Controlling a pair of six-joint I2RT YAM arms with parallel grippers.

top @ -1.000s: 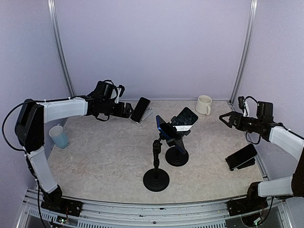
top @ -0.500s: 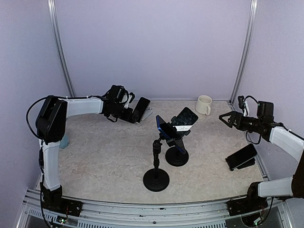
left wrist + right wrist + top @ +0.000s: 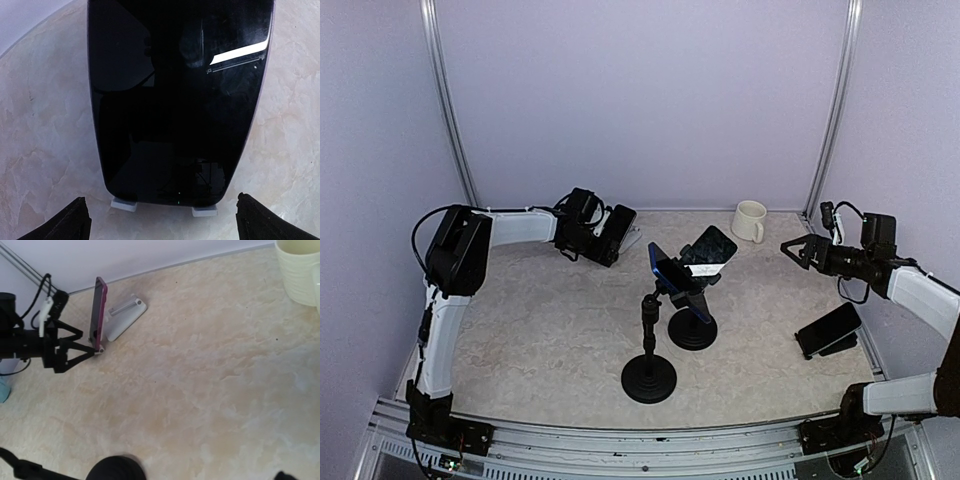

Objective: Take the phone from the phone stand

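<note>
You're on the approach; your left gripper [image 3: 165, 222], jaws wide and empty, faces the phone [image 3: 175, 100] propped on its phone stand [image 3: 122, 315] at far left; next, close on its edges and lift

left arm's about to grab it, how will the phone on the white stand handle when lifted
The phone looks like a rigid slab, so it should not flex. Its glossy face mirrors the room, so it is probably slippery. It only leans on the white stand behind two small lips, so a push may tip it.
</note>
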